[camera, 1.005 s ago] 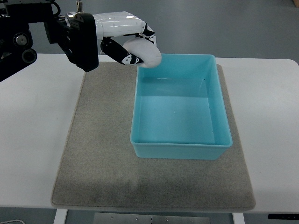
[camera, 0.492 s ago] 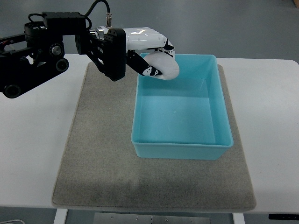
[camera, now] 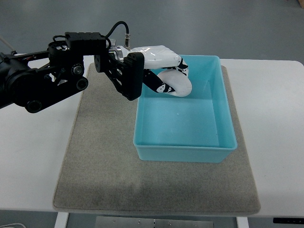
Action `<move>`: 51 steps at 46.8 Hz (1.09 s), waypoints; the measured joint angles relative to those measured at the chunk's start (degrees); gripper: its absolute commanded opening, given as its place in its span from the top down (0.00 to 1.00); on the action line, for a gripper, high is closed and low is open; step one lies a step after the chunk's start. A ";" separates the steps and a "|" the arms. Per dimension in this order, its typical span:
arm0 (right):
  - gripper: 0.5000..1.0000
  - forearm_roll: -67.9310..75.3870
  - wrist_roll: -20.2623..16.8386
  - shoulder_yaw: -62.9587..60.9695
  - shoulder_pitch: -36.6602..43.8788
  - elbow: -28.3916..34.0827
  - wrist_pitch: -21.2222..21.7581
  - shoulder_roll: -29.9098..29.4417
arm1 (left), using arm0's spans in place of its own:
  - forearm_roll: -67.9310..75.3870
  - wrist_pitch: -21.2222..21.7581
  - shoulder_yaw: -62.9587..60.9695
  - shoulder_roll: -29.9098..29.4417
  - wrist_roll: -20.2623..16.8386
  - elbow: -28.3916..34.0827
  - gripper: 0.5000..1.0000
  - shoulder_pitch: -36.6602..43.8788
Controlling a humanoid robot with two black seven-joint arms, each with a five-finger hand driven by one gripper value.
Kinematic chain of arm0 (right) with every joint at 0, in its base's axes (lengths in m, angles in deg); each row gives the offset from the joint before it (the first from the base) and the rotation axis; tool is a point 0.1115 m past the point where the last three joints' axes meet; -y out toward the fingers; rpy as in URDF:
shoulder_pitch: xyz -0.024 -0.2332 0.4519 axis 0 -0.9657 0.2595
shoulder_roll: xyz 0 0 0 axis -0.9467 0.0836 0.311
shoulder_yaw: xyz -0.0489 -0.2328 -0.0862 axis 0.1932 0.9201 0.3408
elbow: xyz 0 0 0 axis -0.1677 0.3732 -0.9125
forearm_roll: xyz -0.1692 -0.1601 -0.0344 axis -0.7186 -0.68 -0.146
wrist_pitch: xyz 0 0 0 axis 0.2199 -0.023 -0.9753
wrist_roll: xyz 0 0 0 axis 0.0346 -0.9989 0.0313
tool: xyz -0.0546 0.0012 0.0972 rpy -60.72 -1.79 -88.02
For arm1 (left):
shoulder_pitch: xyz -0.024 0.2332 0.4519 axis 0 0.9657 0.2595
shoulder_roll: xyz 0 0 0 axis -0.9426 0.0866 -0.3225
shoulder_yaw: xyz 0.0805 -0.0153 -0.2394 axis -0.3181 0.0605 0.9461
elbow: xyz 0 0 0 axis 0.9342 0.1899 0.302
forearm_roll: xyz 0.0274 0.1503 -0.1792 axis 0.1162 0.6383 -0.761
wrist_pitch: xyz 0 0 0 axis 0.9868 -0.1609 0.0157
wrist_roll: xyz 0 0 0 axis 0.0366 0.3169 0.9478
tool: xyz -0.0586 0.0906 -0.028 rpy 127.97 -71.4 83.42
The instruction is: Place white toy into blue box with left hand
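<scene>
My left hand (camera: 170,76) reaches in from the left, its white and black fingers curled around a round white toy (camera: 178,84). Hand and toy hang over the far left part of the blue box (camera: 223,118), above its floor. The box stands open on a grey mat (camera: 99,152); I see nothing else inside it. My right arm does not show.
The grey mat lies on a white table (camera: 275,118). The black forearm (camera: 52,80) with its cable crosses the mat's far left corner. The table's near edge runs along the bottom of the view.
My left arm has pushed further right and nearer, carrying the white toy from the box's far left corner to over its inside.
</scene>
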 measured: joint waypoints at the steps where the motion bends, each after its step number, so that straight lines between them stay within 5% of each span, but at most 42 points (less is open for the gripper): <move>1: 0.13 0.00 0.00 0.00 0.00 0.00 0.00 0.00 | 0.44 0.76 -0.03 0.35 0.00 0.35 1.00 0.34; 14: 0.13 0.01 0.00 -0.02 0.00 0.01 0.00 0.00 | 2.27 5.16 -1.45 1.25 0.00 1.22 1.00 1.94; 19: 0.13 0.01 0.00 -0.02 0.00 0.00 0.00 0.00 | 2.27 5.97 -1.56 1.39 -0.08 1.24 0.68 2.74; 24: 0.13 0.01 0.00 -0.02 0.00 0.00 0.00 0.00 | 2.36 7.64 -1.84 1.93 -0.08 1.48 0.59 3.77; 34: 0.13 0.01 0.00 -0.02 0.00 0.00 0.00 0.00 | 2.35 7.97 -1.95 2.36 -0.08 1.76 0.09 4.40; 51: 0.13 0.01 0.00 -0.02 0.00 0.00 0.00 0.00 | -10.54 6.93 -1.13 1.24 0.00 1.66 0.01 4.39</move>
